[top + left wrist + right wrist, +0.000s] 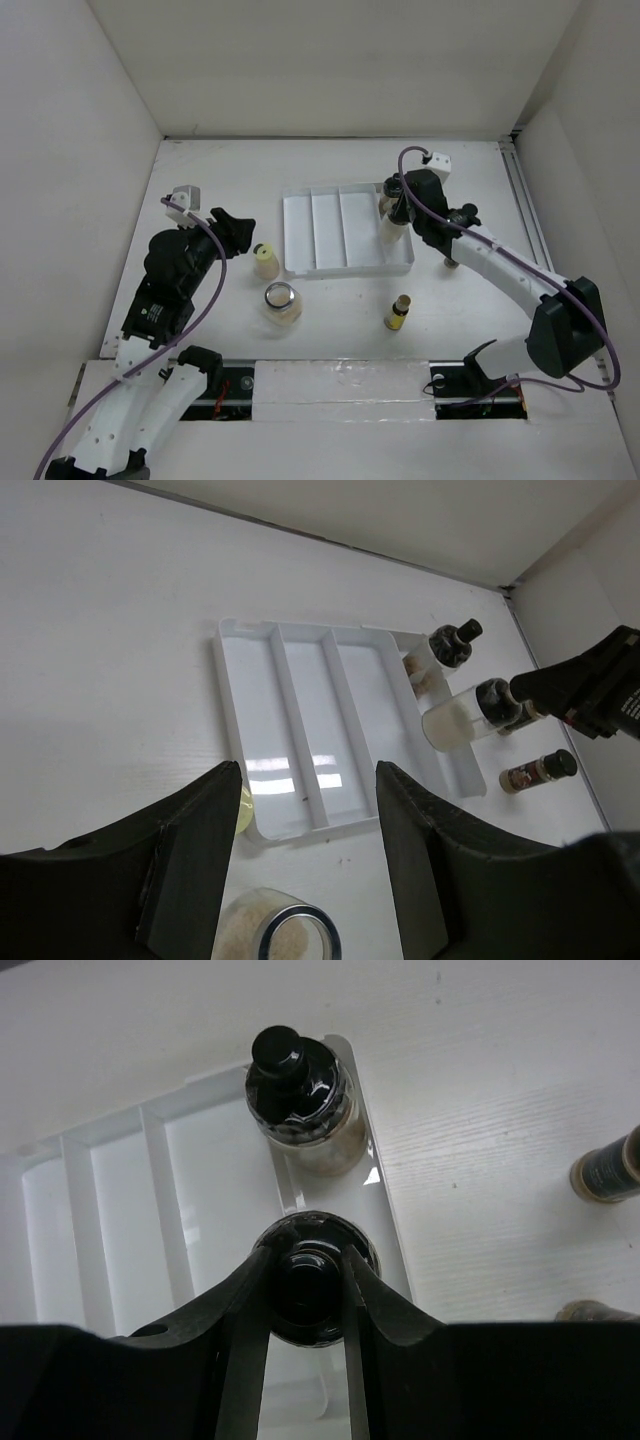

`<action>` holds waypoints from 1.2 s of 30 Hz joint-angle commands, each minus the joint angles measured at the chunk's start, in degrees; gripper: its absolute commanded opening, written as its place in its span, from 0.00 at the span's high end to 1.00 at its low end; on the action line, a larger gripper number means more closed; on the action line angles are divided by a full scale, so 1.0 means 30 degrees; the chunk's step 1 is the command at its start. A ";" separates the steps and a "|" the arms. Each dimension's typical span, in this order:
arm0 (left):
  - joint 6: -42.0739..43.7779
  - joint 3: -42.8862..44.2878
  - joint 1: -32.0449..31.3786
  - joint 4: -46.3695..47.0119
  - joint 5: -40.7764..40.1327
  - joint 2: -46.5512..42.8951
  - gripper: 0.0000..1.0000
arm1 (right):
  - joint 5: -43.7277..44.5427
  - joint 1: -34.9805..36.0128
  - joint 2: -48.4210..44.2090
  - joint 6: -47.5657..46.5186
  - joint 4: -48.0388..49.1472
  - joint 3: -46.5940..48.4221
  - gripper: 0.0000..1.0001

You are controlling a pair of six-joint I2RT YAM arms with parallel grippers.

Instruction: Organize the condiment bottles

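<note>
The right gripper (307, 1260) is clenched on the knob cap of a black-capped shaker (308, 1305) standing upright at the rightmost compartment of the white tray (120, 1210). A second black-capped shaker (300, 1090) stands just beyond it in that compartment. The left gripper (305, 775) hangs released above the bench (200, 180), near the yellow-capped bottle (265, 260) and silver-lidded jar (281, 300).

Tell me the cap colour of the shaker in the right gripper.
Black; that shaker shows best in the right wrist view.
</note>
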 commanded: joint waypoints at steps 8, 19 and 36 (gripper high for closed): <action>0.0262 -0.0063 0.0097 0.0882 0.0273 0.0167 0.48 | 0.0428 -0.1238 0.0047 -0.0574 0.3579 0.0341 0.72; 0.0262 -0.0063 0.0097 0.0882 0.0273 0.0167 0.48 | 0.0338 -0.0716 0.1717 -0.0748 0.3757 0.0133 0.72; -0.0002 0.0113 0.0097 0.0325 -0.2010 0.0228 0.45 | 0.1315 0.3240 -0.0445 -0.3850 0.2290 0.1890 0.05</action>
